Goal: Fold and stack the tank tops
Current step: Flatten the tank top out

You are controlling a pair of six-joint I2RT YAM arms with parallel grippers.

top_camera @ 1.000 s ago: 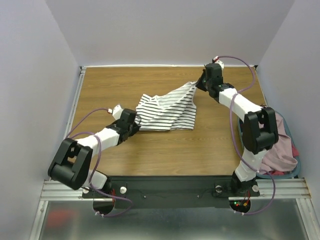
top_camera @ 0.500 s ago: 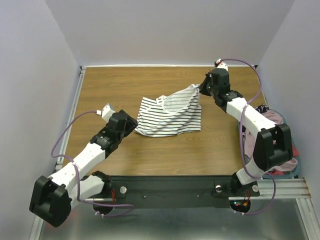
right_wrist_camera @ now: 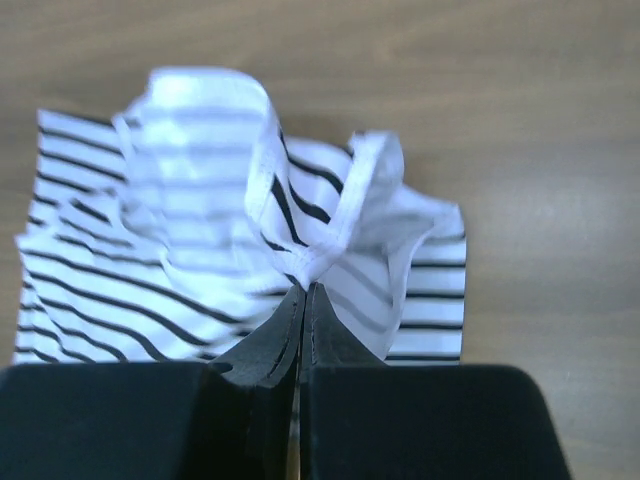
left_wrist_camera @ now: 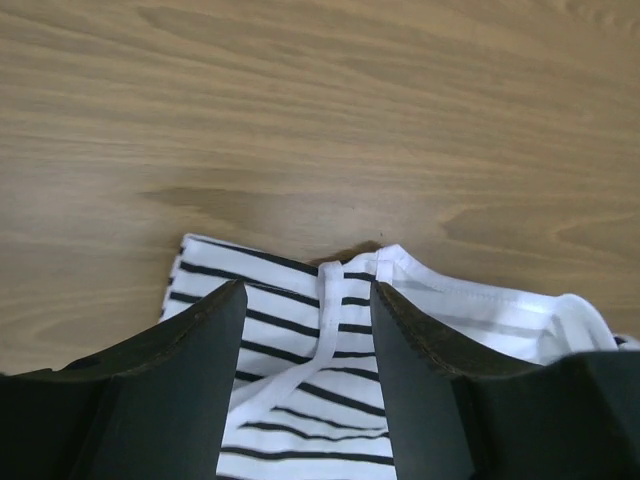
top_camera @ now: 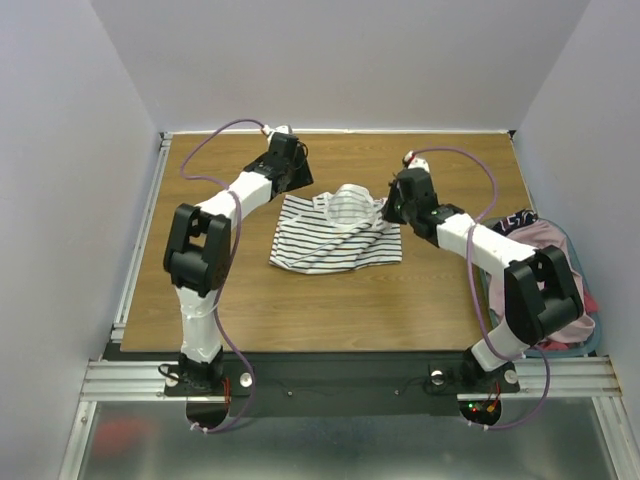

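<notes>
Right gripper pinches the striped tank top; left gripper gapes

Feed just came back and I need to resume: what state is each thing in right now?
striped tank top: unfolded, rumpled, one edge pinched up.
left gripper: open, over the top's far corner.
right gripper: shut on striped tank top.
pink tank top: bunched, unfolded, at far right.
</notes>
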